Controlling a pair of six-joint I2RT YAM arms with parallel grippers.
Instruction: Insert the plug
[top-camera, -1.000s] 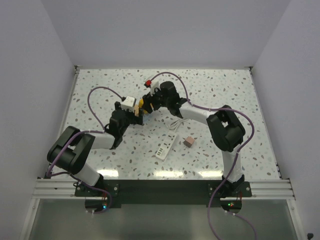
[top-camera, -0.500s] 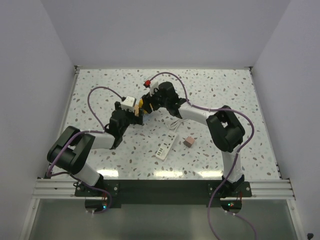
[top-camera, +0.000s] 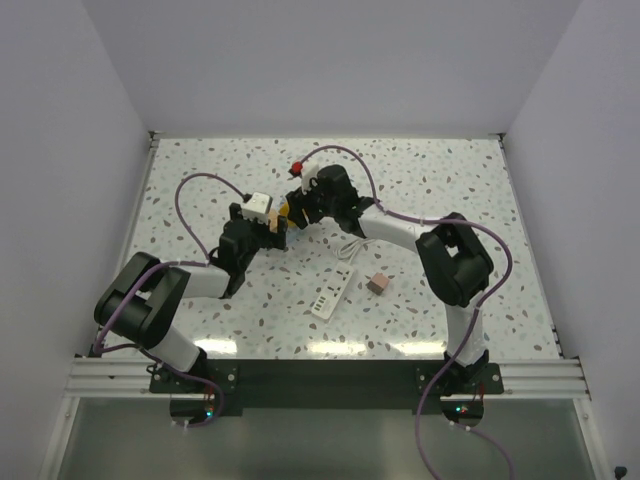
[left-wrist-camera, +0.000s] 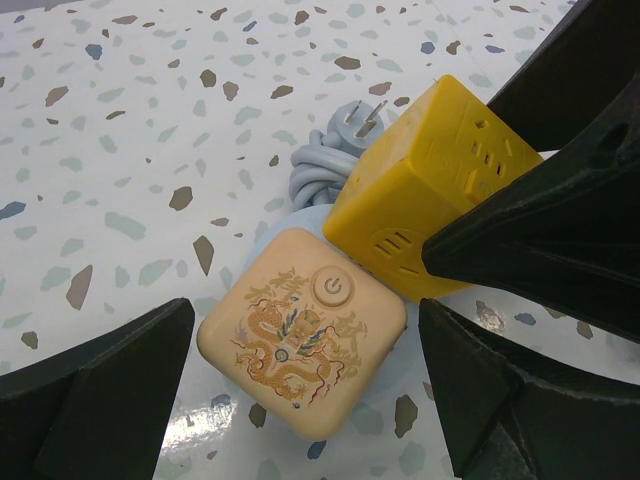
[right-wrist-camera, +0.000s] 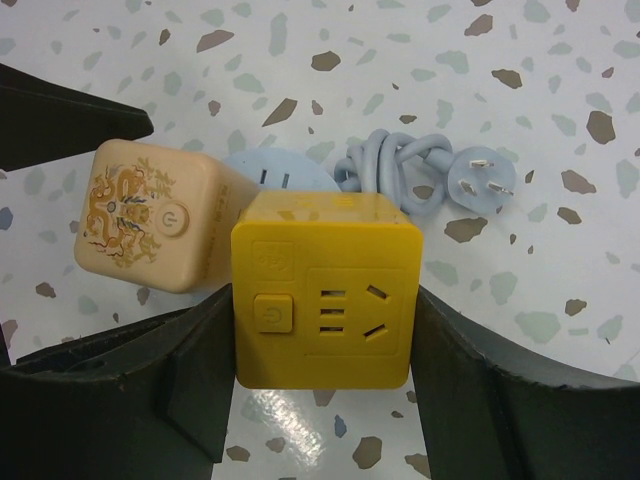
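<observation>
pale speckled terrazzo table (top-camera: 450, 180), boxed in by plain pale walls (top-camera: 330, 60). since a second ago the right arm has edged slightly toward the top of the frame; the rest lies as before. left gripper (left-wrist-camera: 305, 325) gapes wide, straddling one peach cube (left-wrist-camera: 290, 350) without touching. right gripper (right-wrist-camera: 320, 335) clamps one yellow cube (right-wrist-camera: 322, 290) beside one coiled grey cord (right-wrist-camera: 400, 175). lower centre: one white power strip (top-camera: 333, 293), then one dusty-pink cube (top-camera: 377, 283) loose just right of it.
</observation>
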